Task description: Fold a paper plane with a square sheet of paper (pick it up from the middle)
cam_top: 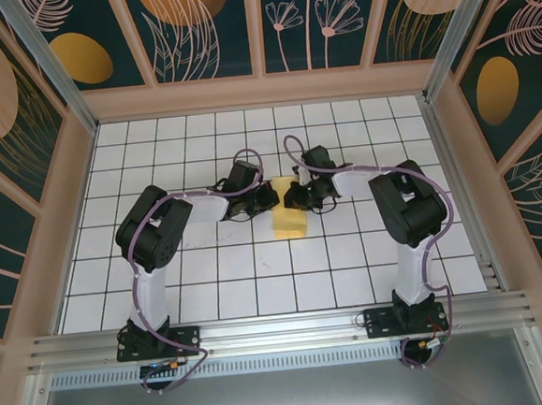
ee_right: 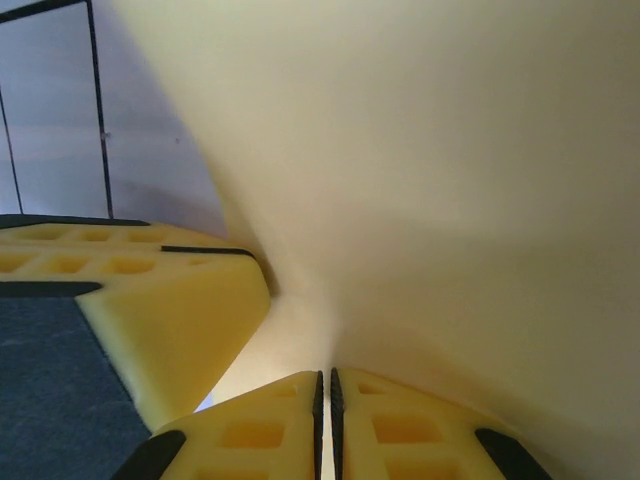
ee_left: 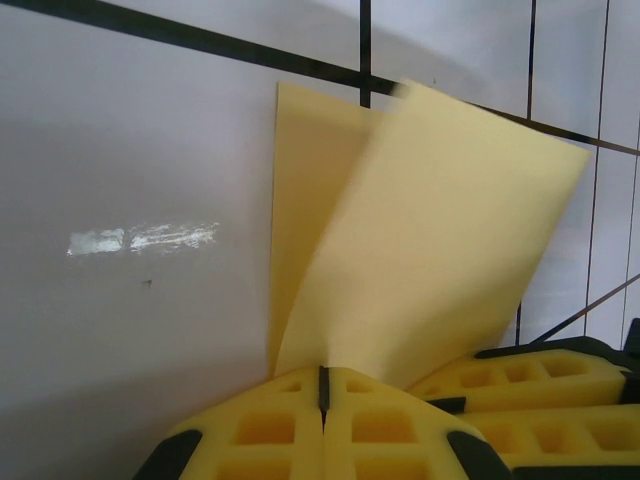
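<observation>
1x square sheet of paper (cam_top: 289,222), yellow, at the centre of the top view on the white grid table (cam_top: 212,282). 2x grippers meet over its upper half: left gripper (cam_top: 267,199) from the left, right gripper (cam_top: 295,199) from the right. Left wrist view: fingers (ee_left: 260,430) clenched at bottom centre, gripping the sheet, which fans up in two layers. Right wrist view: fingers (ee_right: 260,440) slightly apart at bottom centre, the sheet bowing over them.

The left gripper (ee_left: 323,400), its yellow fingers (ee_left: 270,430) pressed together, pinches the square sheet of paper (ee_left: 440,230), folded over itself above the white gridded bench (ee_left: 130,150); the right gripper (ee_left: 460,400) sits alongside.
</observation>
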### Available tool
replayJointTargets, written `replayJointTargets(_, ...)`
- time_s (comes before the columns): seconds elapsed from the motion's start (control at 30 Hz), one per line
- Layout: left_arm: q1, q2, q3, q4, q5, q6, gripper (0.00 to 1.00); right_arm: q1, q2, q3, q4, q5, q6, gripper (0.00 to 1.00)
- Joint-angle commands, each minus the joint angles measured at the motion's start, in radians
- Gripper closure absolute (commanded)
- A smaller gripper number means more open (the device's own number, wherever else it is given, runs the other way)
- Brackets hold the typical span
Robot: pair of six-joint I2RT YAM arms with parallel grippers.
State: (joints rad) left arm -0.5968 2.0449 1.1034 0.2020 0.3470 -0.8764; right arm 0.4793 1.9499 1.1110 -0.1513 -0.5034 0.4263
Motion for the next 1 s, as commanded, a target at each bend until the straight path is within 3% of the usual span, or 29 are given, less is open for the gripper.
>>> replayJointTargets(0.0, -0.006, 0.092, -0.039, -0.124, -0.103, 0.023, 1.0, 0.0, 0.012, 0.011, -0.038, -0.029, -0.034, 0.88)
replayJointTargets(0.27, -0.006, 0.093, -0.043, -0.124, -0.109, 0.02, 1.0, -0.02, -0.104, -0.127, -0.08, -0.077, -0.107, 0.89)
replayJointTargets(0.57, -0.005, 0.09, -0.045, -0.124, -0.112, 0.02, 1.0, -0.057, -0.184, -0.278, -0.088, 0.002, -0.068, 0.89)
replayJointTargets(0.77, -0.006, 0.088, -0.043, -0.123, -0.11, 0.019, 1.0, -0.056, -0.286, -0.239, -0.046, -0.066, -0.054, 0.89)
replayJointTargets(0.97, -0.005, 0.086, -0.041, -0.124, -0.11, 0.02, 1.0, -0.006, -0.194, -0.165, -0.036, -0.091, -0.047, 0.89)
